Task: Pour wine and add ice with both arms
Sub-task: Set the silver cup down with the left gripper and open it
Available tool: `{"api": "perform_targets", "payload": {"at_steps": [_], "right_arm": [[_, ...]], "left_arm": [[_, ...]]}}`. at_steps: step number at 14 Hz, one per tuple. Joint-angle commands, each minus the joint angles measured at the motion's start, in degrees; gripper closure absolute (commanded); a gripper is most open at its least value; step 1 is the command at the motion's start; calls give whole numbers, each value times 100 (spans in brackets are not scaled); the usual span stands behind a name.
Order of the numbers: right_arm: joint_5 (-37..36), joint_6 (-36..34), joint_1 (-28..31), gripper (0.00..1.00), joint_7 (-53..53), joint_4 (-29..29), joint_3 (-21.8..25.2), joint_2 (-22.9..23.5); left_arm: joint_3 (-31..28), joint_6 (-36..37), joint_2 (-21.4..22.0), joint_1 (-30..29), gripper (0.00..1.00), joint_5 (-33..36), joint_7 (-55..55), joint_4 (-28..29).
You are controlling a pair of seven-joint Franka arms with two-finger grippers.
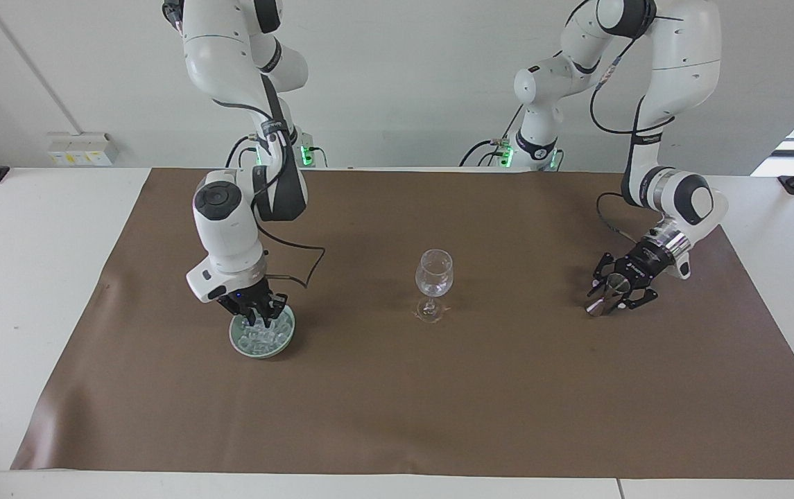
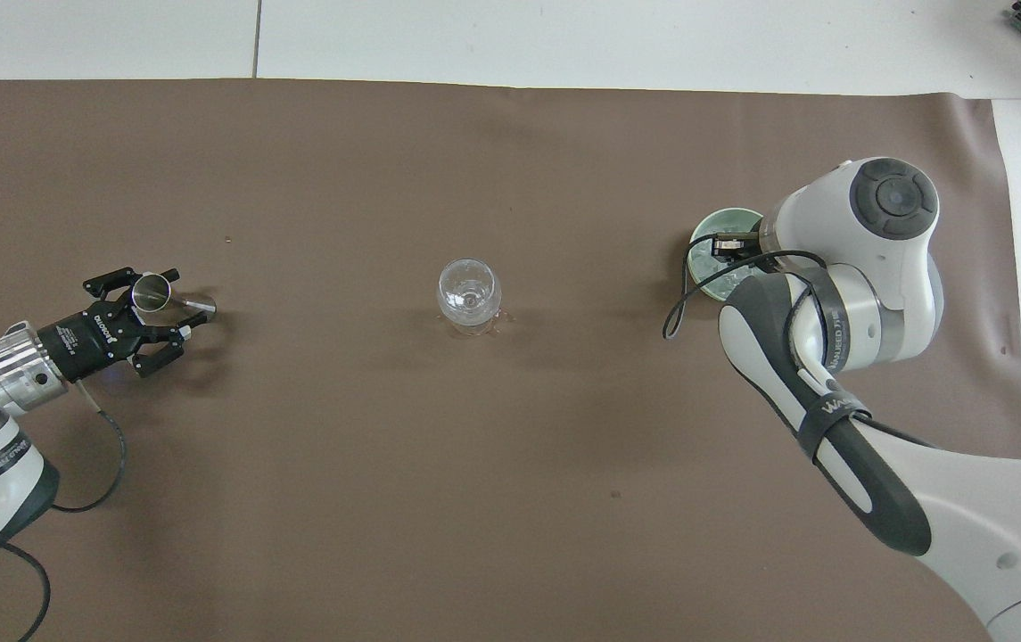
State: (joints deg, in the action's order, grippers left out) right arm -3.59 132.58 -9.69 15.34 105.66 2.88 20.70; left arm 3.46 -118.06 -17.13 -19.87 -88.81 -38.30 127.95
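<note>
the ice (image 1: 263,337), lower left in its green bowl (image 1: 238,344), looks slippery: pinch one cube's flat faces. right gripper (image 1: 259,320) dips in, spread uncertain; left gripper (image 1: 613,296) gapes around the jigger (image 1: 605,296).

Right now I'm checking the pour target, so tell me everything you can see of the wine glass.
The wine glass is clear and stemmed: a rounded bowl, a thin stem and a round foot. It stands upright on the brown mat near the middle of the table, between the green ice bowl and the metal cup at the left gripper. Nothing touches it except the mat. Whether it holds any liquid cannot be told. Small wet-looking glints lie on the mat around its foot.
</note>
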Motion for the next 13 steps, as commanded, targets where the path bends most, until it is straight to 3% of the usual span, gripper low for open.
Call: {"api": "perform_targets", "payload": {"at_steps": [1,3,6,8,11,13], "right_arm": [[-142,-4,-33,95,206,-106,11,83],[-134,-161,-33,100,197,-255,11,40],[7,-1213,2,100,197,-939,2,-249],[504,-1646,-33,100,337,-1309,-6,-417],[1009,-1569,-496,100,1257,-1529,-15,-488],[983,-1533,-875,100,2013,-1767,-59,-444]], "left_arm": [[-56,-174,78,27,0,283,86,37],[-56,-174,96,-17,0,679,24,-86],[-99,-147,122,-52,0,1723,7,-340],[-196,-77,140,-70,0,2444,-37,-559],[-301,272,219,-79,0,3989,-125,-1165],[-337,450,236,-61,0,4528,-117,-1517]]}}
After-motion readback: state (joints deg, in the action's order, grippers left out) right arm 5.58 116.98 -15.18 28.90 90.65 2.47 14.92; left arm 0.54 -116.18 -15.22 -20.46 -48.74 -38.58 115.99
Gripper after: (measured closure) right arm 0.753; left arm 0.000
